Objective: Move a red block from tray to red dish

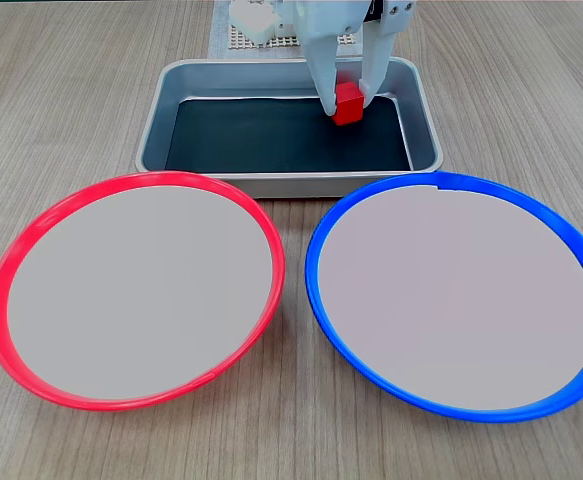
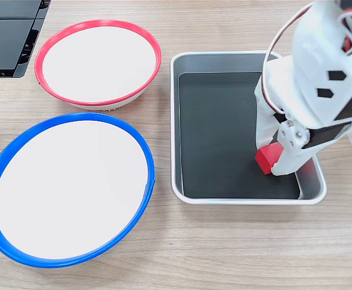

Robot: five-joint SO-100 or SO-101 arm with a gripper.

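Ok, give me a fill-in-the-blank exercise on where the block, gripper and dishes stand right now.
1. The red block sits between the fingers of the gripper, over the black bottom of the ____.
2. Both the red dish and the blue dish are ____ inside.
3. In a fixed view, the dish nearest the camera has a ____ rim.
4. The two dishes and the tray rest on a ____ table.

Missing words: tray; empty; blue; wooden

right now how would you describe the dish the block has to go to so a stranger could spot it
Start at the silver tray on the wooden table; two large round shallow dishes sit side by side along its long side. The target is the red dish, pale grey inside. Only the rim colour separates it from the same-sized blue dish.
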